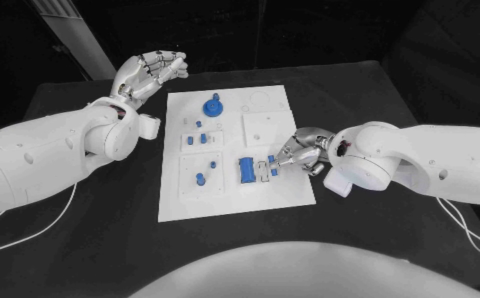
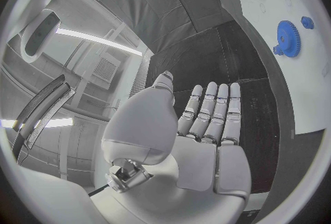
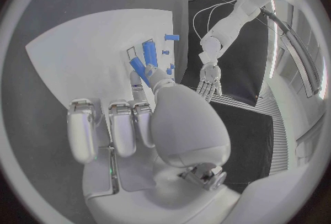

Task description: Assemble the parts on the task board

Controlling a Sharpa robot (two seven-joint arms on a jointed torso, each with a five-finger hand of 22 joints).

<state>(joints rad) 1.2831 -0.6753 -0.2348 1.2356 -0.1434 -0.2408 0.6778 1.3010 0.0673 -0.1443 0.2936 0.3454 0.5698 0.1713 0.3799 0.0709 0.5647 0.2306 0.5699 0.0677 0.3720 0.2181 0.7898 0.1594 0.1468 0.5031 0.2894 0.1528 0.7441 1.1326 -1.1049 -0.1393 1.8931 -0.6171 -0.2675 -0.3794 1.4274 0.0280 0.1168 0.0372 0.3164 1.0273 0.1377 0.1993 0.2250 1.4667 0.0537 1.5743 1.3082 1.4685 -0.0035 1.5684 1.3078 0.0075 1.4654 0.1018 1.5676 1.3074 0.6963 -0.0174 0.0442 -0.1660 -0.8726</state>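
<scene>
Head view: left hand [image 1: 150,71] raised off the far left corner of the task board [image 1: 232,201], fingers apart, holding nothing; right hand [image 1: 296,154] low at the board's right edge, fingertips touching the blue bars [image 1: 246,171].

Left wrist view: flat open palm, blue gear [image 2: 287,38] on the board.

Right wrist view: thumb on a bar.

- The head view looks steeply down on the bench [image 1: 100,242] from above, taking in the whole task board [image 1: 230,201].
- Each wrist view sits close behind its own hand.
- All three views share the task board.
</scene>
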